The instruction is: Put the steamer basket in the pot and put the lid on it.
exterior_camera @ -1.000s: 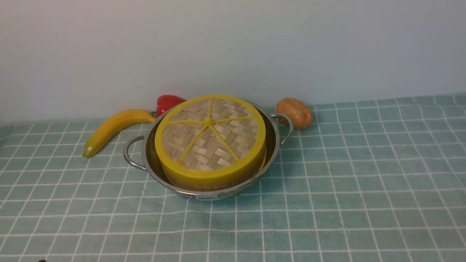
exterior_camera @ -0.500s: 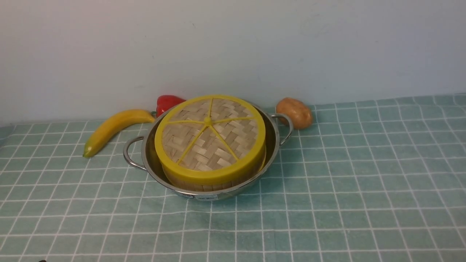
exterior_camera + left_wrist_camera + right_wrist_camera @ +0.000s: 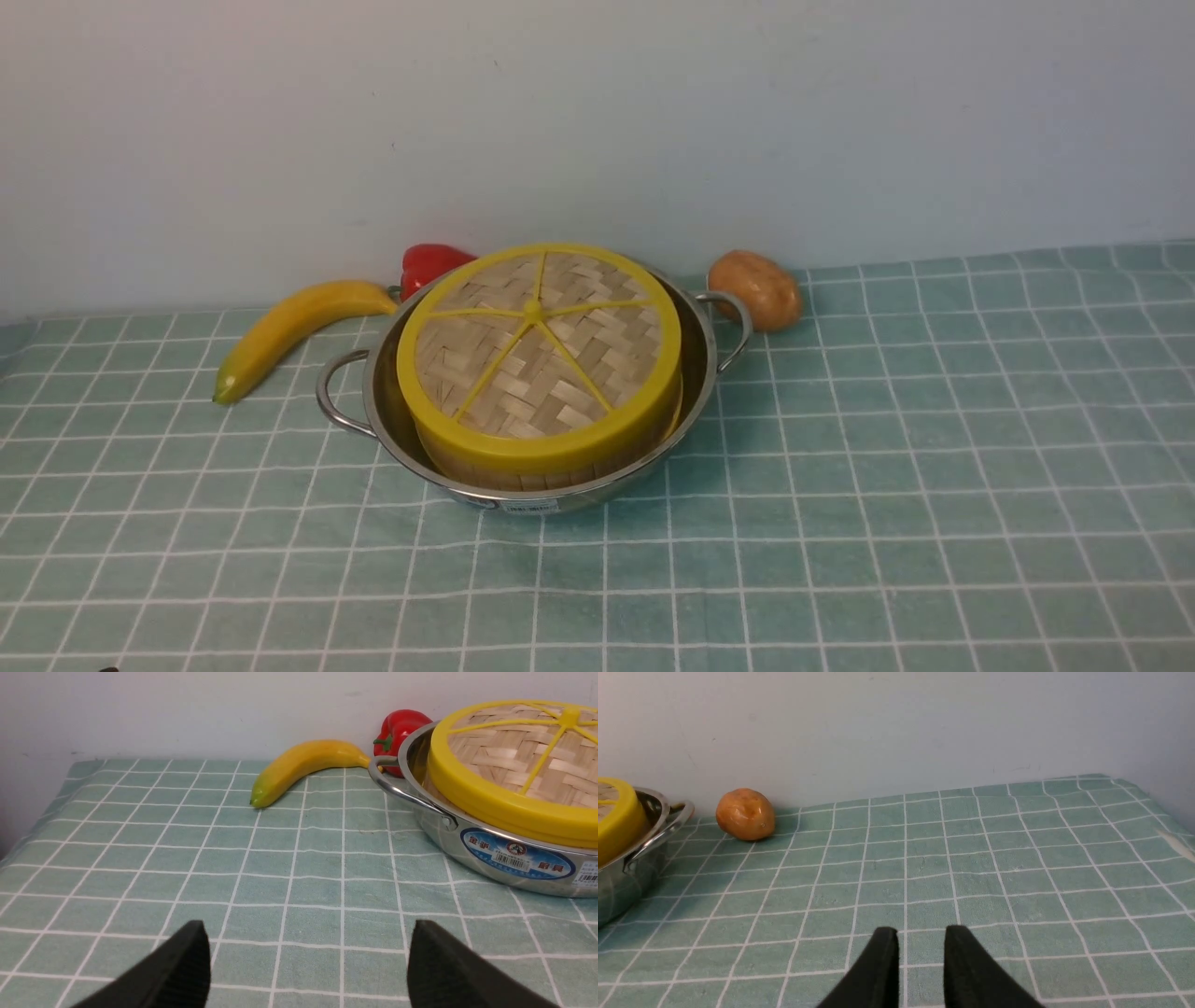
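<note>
Showing nearest, in the wrist views, the left gripper (image 3: 307,926) spreading wide over the checked cloth (image 3: 840,513) and holding nothing, and the right gripper (image 3: 920,929) parting only narrowly, likewise gripping nothing. Sitting mid-table, the pot (image 3: 695,373), carrying the steamer basket (image 3: 504,476) inside its wall, with a gap showing at the pot's three o'clock side. Resting on the basket, the lid (image 3: 537,350), covering it fully and tilting slightly toward six o'clock. Hiding whatever the basket is holding, so not telling its contents. Judging the task as looking complete, with nothing left but checking the seating. Judging the lid and basket as light, stiff and somewhat brittle in the weave; advising a hold on the thick yellow rim, its smooth surface possibly slipping, and never on the thin spokes. Judging the pot as heavier, hard and slick; advising a hold on the loop handles at nine and two o'clock. Lying farthest, along the wall: a banana (image 3: 289,331) at ten o'clock of the pot, a red pepper (image 3: 429,261) at eleven, a potato (image 3: 756,289) at two.
</note>
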